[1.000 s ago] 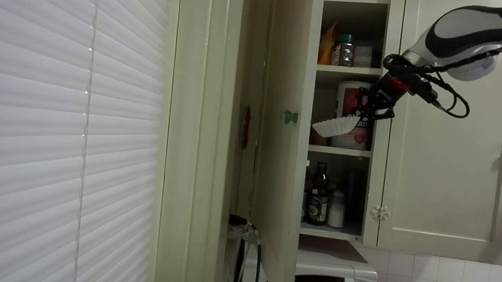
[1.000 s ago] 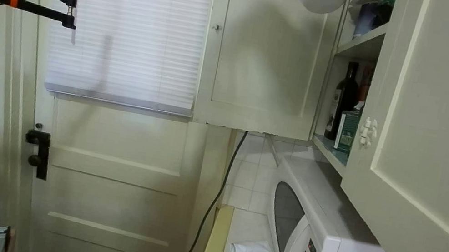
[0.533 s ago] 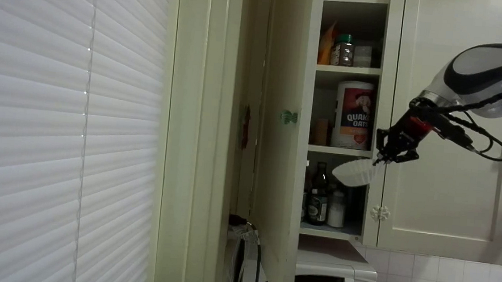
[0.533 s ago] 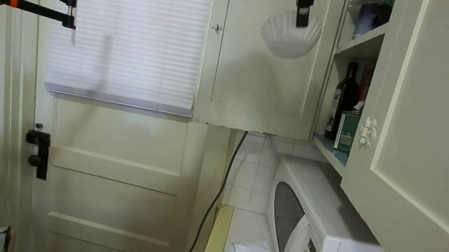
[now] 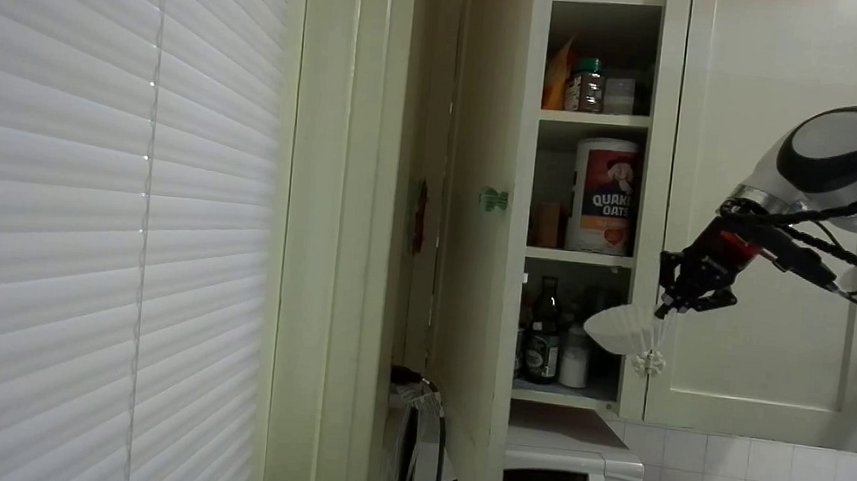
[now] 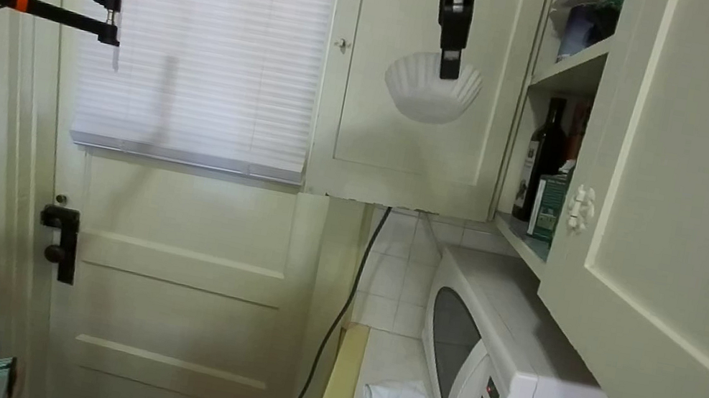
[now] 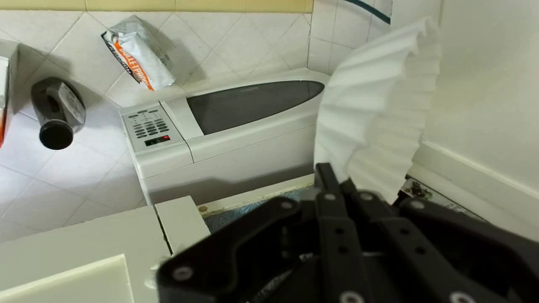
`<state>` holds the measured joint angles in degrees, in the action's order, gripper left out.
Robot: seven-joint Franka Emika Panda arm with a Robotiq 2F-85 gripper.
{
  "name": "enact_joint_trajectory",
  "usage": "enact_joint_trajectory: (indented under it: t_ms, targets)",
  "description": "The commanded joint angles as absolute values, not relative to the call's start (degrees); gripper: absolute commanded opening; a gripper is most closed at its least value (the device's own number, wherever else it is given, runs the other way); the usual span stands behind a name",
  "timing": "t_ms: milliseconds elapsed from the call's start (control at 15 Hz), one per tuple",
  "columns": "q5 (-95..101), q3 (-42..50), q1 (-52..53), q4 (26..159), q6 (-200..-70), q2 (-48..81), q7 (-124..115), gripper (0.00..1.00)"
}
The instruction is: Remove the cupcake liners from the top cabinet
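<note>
While the cupcake liners [image 6: 430, 101] hang outside the top cabinet [image 5: 658, 174], in front of its open door [image 6: 406, 153], my end effector [image 7: 337, 179] pinches them by just a bit of rim, and that's my worry. If more than one is nested here, and I can't tell, a jerk could shake out any my tips don't grip. Squeeze harder and those thin pleats might crumple! A sideways swing could brush that door's panel and scrape them loose, sending them down toward the microwave [image 7: 248, 164] or the tiled worktop [image 7: 92, 185] below.
</note>
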<state>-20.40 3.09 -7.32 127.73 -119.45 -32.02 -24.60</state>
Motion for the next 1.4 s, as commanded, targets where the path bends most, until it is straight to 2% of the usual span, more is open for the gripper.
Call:
enact_joint_trajectory:
  t_ms: [0, 933, 1333]
  targets:
    - [-20.6, 2.8, -7.5, 128.7, -120.0, -31.6, -24.4, 0.00]
    - [-22.6, 1.6, -4.0, 146.4, -138.6, -26.8, -21.0, 0.00]
    - [-21.1, 1.3, -4.1, 146.4, -137.0, -25.7, -22.1, 0.01]
